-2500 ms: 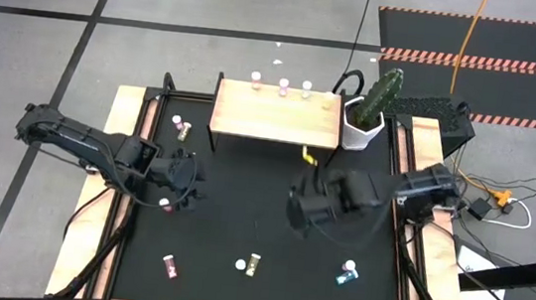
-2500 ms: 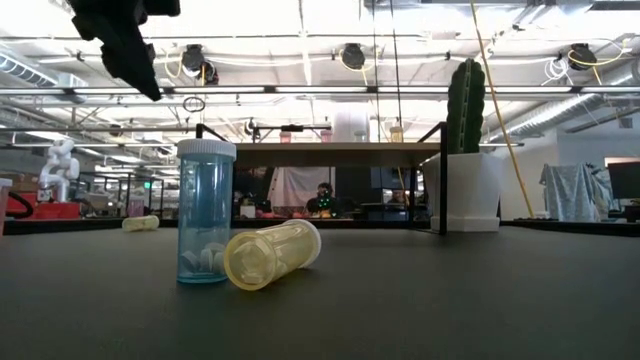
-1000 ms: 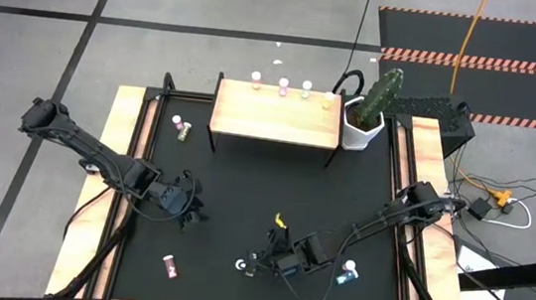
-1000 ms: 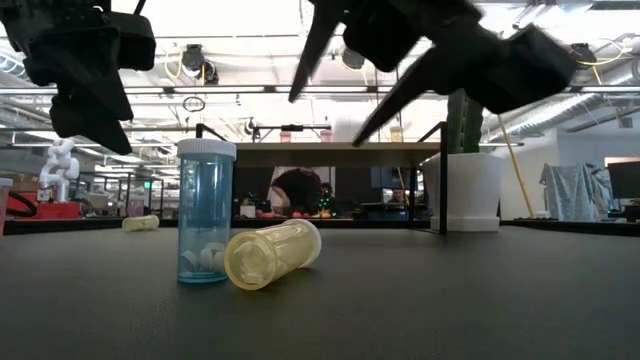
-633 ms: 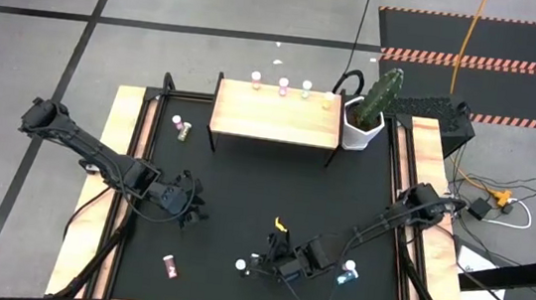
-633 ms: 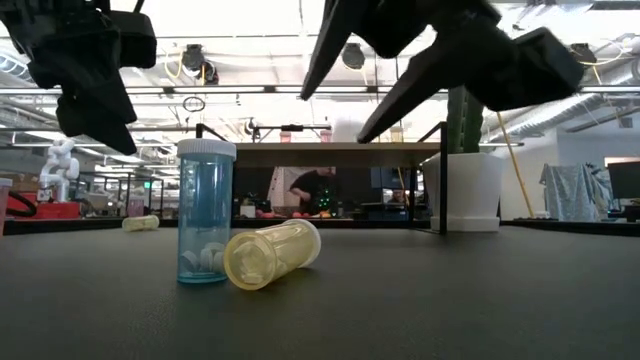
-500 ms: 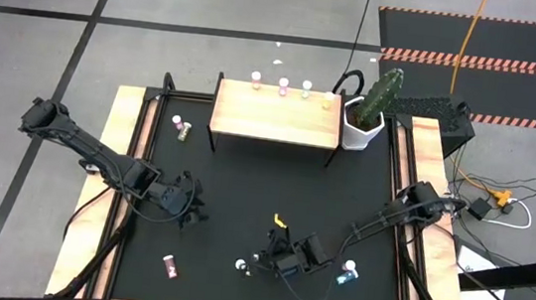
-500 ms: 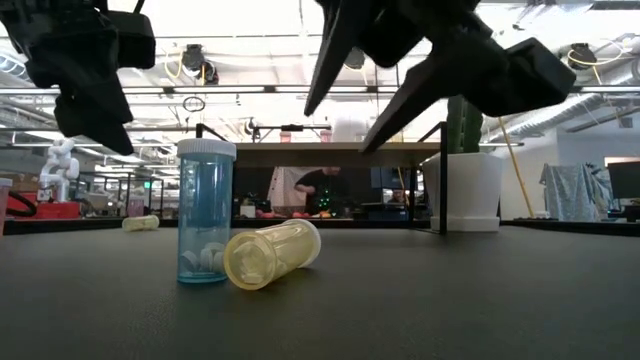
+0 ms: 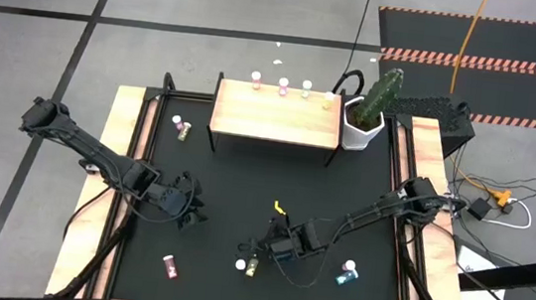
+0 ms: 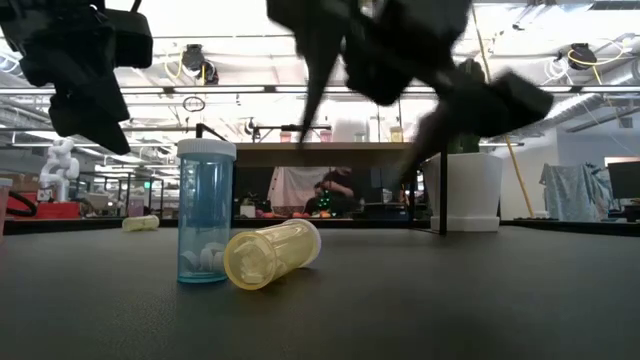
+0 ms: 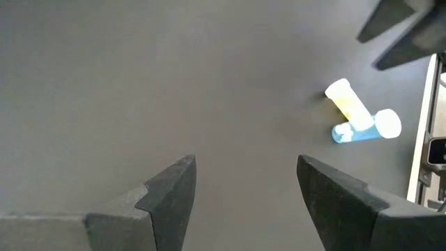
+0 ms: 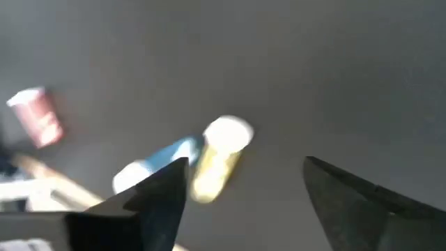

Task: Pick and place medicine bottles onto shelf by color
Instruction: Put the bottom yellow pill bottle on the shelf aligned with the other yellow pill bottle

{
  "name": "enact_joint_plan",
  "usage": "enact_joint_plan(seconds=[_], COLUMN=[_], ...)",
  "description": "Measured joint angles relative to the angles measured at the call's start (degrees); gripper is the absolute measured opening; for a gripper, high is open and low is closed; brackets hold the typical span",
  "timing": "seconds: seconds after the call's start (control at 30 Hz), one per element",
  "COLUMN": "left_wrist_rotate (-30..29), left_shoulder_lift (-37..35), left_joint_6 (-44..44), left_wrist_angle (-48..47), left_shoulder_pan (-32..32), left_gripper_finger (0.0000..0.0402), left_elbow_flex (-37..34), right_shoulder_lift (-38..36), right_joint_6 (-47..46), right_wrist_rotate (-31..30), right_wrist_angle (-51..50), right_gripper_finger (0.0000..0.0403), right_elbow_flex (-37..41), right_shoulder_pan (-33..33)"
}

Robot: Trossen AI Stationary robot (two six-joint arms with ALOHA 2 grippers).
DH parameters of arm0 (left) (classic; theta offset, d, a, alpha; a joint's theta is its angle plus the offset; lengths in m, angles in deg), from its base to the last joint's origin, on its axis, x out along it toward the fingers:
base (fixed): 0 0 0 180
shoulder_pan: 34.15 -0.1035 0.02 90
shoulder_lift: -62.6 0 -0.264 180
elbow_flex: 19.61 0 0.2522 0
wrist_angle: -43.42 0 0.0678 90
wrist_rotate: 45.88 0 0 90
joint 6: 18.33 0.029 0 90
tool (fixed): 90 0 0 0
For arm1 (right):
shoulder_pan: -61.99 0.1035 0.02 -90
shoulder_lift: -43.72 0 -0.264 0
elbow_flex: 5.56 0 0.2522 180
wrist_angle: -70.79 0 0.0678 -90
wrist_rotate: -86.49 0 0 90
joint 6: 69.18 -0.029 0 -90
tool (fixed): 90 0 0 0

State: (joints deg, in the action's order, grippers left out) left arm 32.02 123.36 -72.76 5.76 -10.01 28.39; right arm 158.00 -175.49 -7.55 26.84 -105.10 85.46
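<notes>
A yellow bottle (image 9: 254, 266) lies on its side on the black mat near the front edge. It leans against an upright teal bottle (image 9: 241, 263) with a white cap; the low view shows the two, yellow (image 10: 272, 253) and teal (image 10: 205, 212), touching. My right gripper (image 9: 260, 251) hangs open just above and behind the pair, touching nothing; its wrist view shows the yellow bottle (image 12: 219, 157) ahead of its fingers. My left gripper (image 9: 192, 210) waits open over the mat's left part. The wooden shelf (image 9: 277, 116) stands at the far edge, with several bottles (image 9: 283, 84) along its back edge.
A pink bottle (image 9: 169, 266) lies at the front left and another teal bottle (image 9: 346, 272) at the front right. Two bottles (image 9: 180, 128) rest left of the shelf. A white pot with a cactus (image 9: 366, 115) stands at the shelf's right end. Bare mat lies mid-table.
My right gripper has shifted a little toward the table's left and far side and sunk slightly over the yellow and teal pair; its fingers now stand wider apart. The bottles have not moved.
</notes>
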Motion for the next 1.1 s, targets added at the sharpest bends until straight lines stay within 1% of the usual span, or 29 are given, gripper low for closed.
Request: enact_joint_plan(seconds=[0.07,0.13,0.23,0.33,0.43,0.6,0.7,0.77,0.83,1.0,1.1], left_wrist_rotate=[-0.2,-0.9,-1.5,-1.9,-2.4,-2.5,-2.5,-2.5,-2.5,-2.7,-3.0], left_shoulder_lift=[0.0,0.0,0.0,0.0,0.0,0.0,0.0,0.0,0.0,0.0,0.0], left_joint_6=[-0.1,-0.1,0.1,0.3,0.3,-1.0,-1.7,-1.7,-1.6,-0.7,0.2], left_wrist_angle=[0.0,0.0,0.0,0.0,0.0,0.0,0.0,-0.1,-0.2,-0.4,-0.4], left_shoulder_pan=[0.0,0.0,-0.1,-0.1,-0.1,-0.1,0.0,0.1,0.1,0.1,0.1], left_gripper_finger=[0.0248,0.0248,0.0248,0.0248,0.0248,0.0248,0.0248,0.0248,0.0248,0.0248,0.0248], left_elbow_flex=[0.0,0.0,0.0,0.0,0.0,0.1,0.1,0.1,0.1,0.1,0.1], right_shoulder_lift=[0.0,0.0,0.0,0.7,3.3,8.2,8.7,8.7,8.7,8.8,8.8], right_joint_6=[-1.5,-2.4,-3.6,-3.8,-3.3,-2.3,-3.2,-3.7,-4.0,-2.9,-1.4], right_wrist_rotate=[2.4,4.4,4.4,4.4,6.5,10.1,9.3,7.9,7.9,8.1,7.0], right_wrist_angle=[1.5,6.0,11.8,16.1,18.7,18.0,18.1,16.5,14.8,11.7,9.3], right_gripper_finger=[0.0288,0.0288,0.0282,0.0275,0.0268,0.0252,0.0245,0.0239,0.023,0.0191,0.0162], right_elbow_flex=[2.0,4.2,6.9,7.4,6.0,1.0,0.8,0.7,0.7,0.7,0.8], right_shoulder_pan=[0.0,-0.1,-0.2,-1.1,-1.5,-1.7,-1.7,-1.9,-2.3,-3.5,-4.3])
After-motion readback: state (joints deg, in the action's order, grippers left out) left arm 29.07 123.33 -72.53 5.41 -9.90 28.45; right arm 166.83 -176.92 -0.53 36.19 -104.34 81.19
